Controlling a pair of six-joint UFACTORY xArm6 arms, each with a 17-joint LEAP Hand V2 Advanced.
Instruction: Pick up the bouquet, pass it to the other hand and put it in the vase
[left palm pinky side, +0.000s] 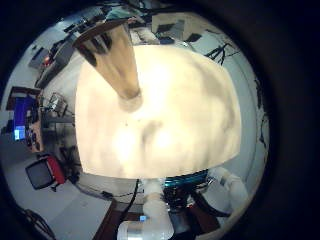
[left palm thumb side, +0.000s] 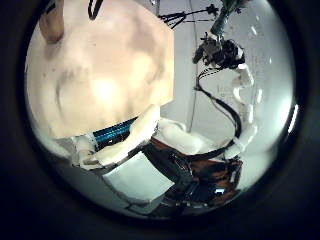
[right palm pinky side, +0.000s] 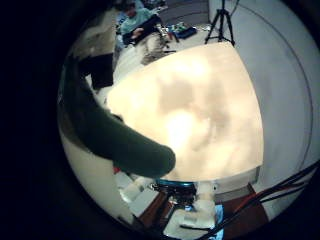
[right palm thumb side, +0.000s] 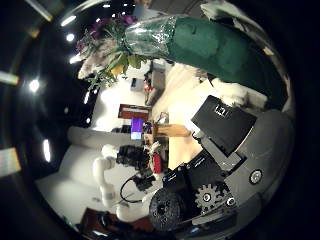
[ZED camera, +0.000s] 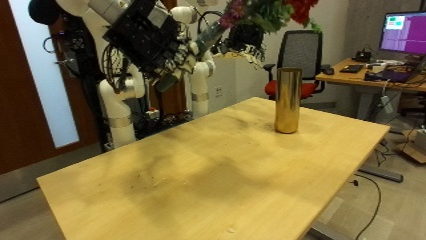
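Observation:
In the outside view my right hand (ZED camera: 144, 40) is raised high above the far side of the wooden table (ZED camera: 200, 175), shut on the bouquet (ZED camera: 260, 12). The bouquet lies tilted, its flowers pointing toward the gold cylindrical vase (ZED camera: 286, 100). The vase stands upright near the table's far corner, below the flowers. The right thumb side palm view shows the green wrap and flowers (right palm thumb side: 150, 40) close to my fingers (right palm thumb side: 225, 130). The right little finger side palm view shows the wrapped stem (right palm pinky side: 110, 130). My left hand looks down from high on the table and vase (left palm pinky side: 118, 62), which also shows in the left thumb side palm view (left palm thumb side: 50, 20).
A black office chair (ZED camera: 304, 55) stands behind the vase. A desk with a monitor (ZED camera: 400, 30) lies farther back. A brown door (ZED camera: 27, 110) is beside the table.

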